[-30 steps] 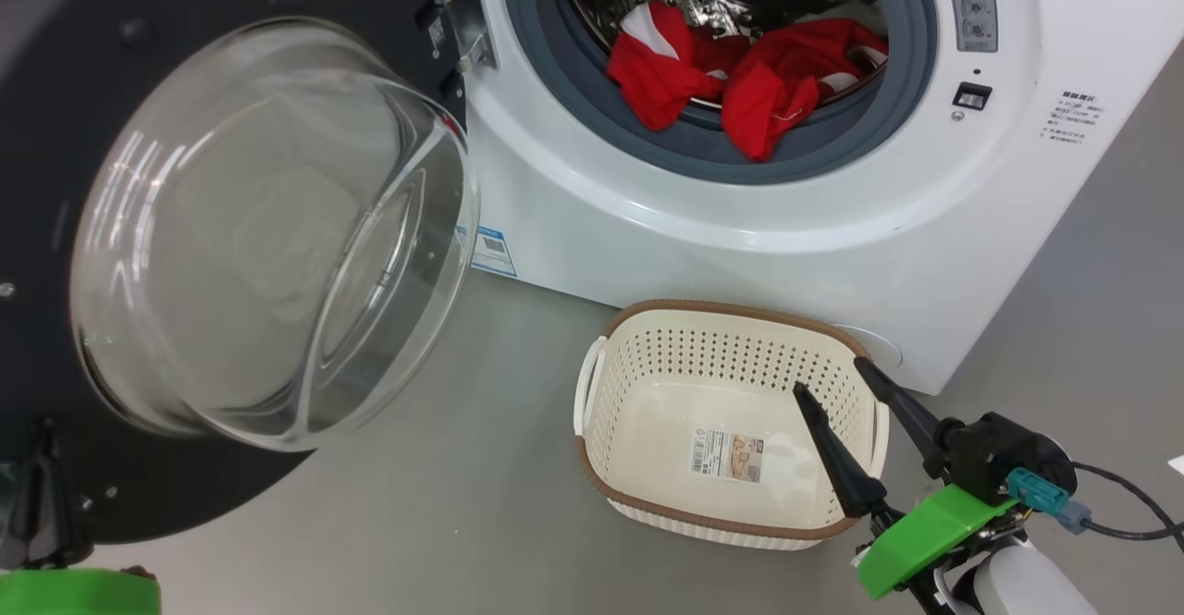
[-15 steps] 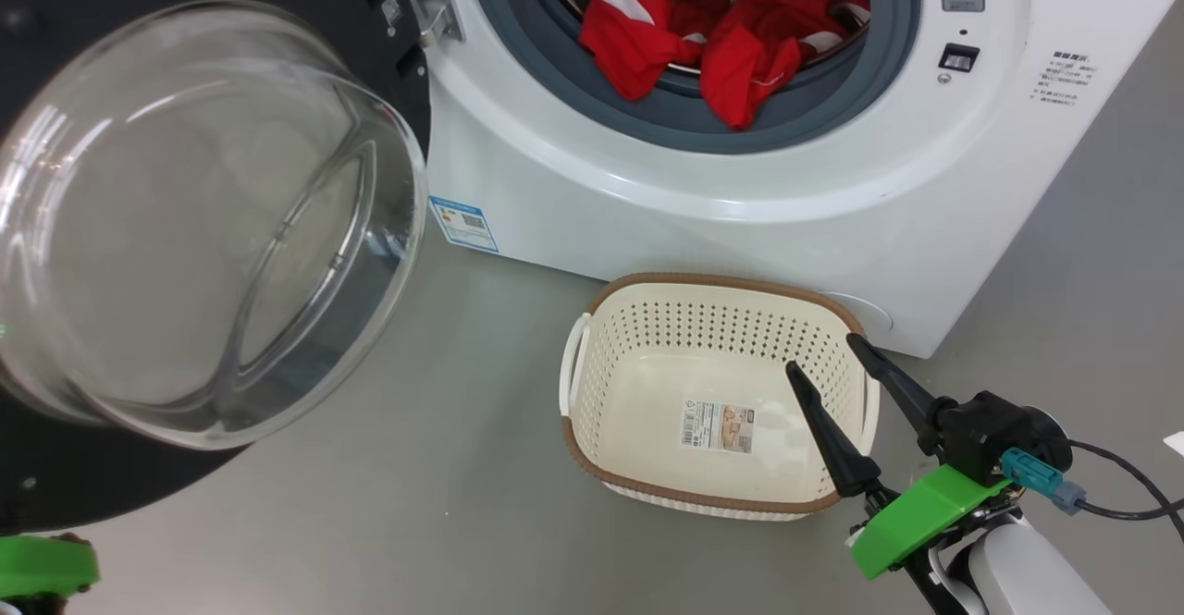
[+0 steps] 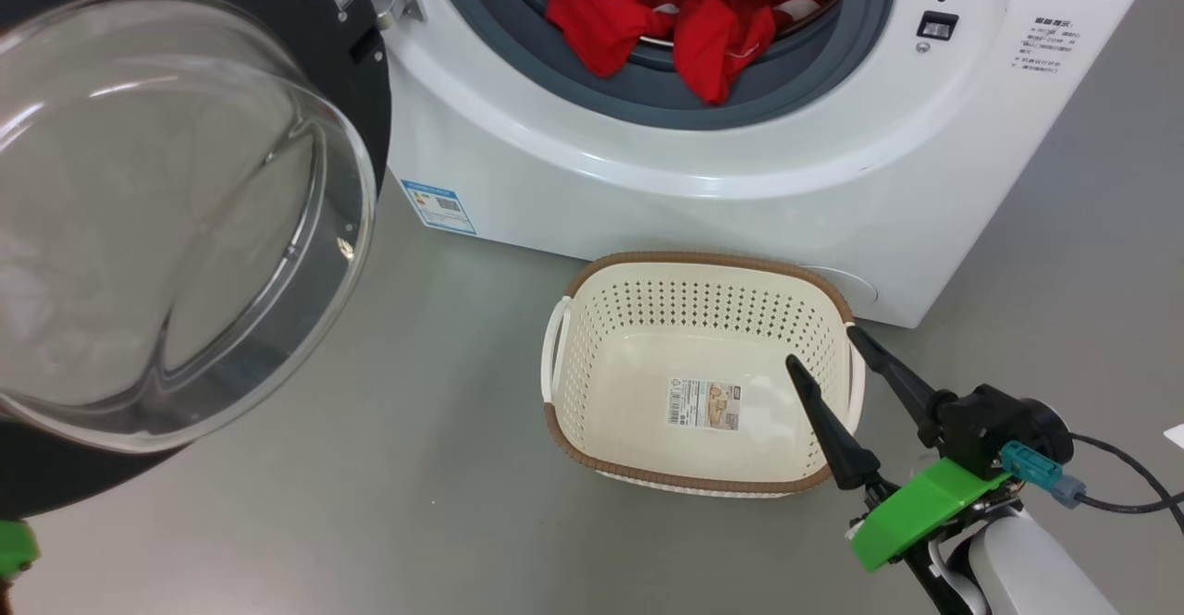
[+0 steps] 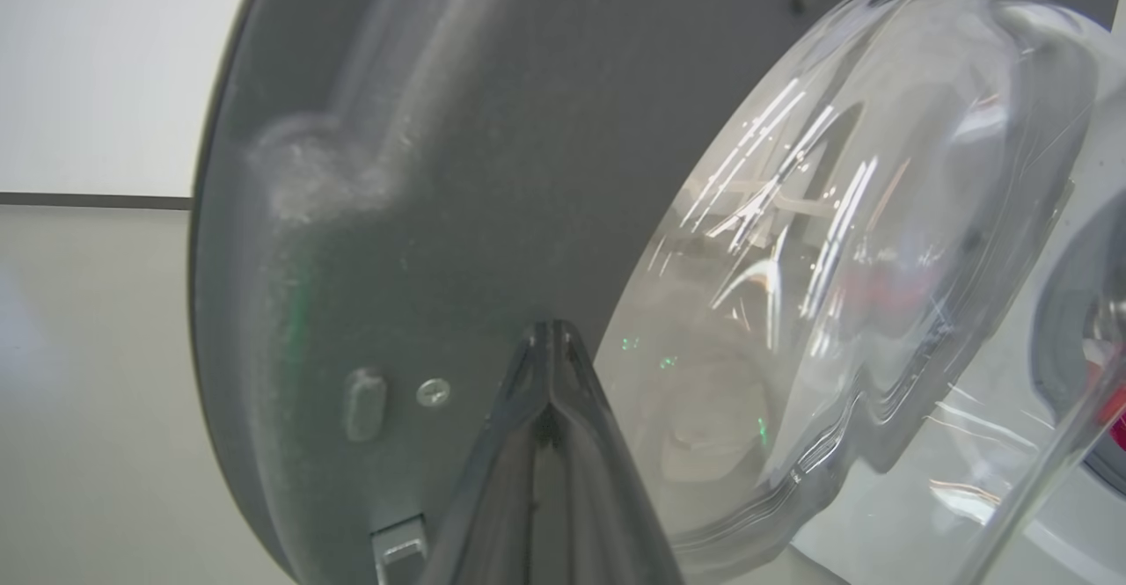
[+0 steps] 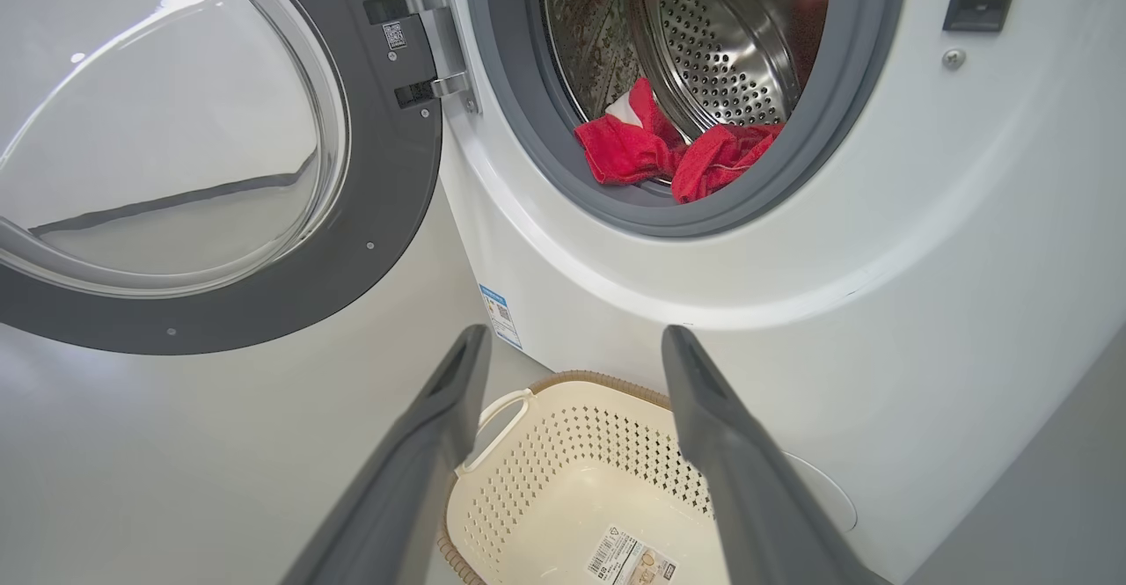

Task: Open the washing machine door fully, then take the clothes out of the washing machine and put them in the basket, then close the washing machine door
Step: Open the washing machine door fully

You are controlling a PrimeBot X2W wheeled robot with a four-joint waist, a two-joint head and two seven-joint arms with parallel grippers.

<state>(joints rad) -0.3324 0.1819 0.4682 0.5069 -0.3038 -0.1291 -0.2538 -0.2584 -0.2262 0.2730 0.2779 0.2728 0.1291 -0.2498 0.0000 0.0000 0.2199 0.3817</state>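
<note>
nearest to the robot, the right claw [image 3: 821,345] stands wide open with its 2 dark fingers apart and holds nothing. in the head view its tips are over the right rim of the basket [image 3: 703,259]; whether they touch it, i cannot tell. in the right wrist view the same claw [image 5: 573,334] points over the basket [image 5: 563,444] toward the machine.

the left claw [image 4: 550,330] is closed, with its 2 fingers pressed together and nothing seen between them. its tip is very near the dark inner face of the washing machine door [image 4: 422,171], beside the glass bowl; contact i cannot tell.

the basket stands upright on the grey floor [image 3: 370,458], just before the front of the washing machine [image 3: 740,162]. inside is 1 label sticker [image 3: 703,404] on the bottom, no garment.

the washing machine door [image 3: 166,208] is swung open to the left, and its glass bowl bulges toward the camera.

farther, the clothes [image 3: 703,14] lie in the mouth of the machine. red folds hang over the grey gasket [image 3: 647,97]. behind the clothes [image 5: 669,149] is the steel drum [image 5: 721,66].
</note>
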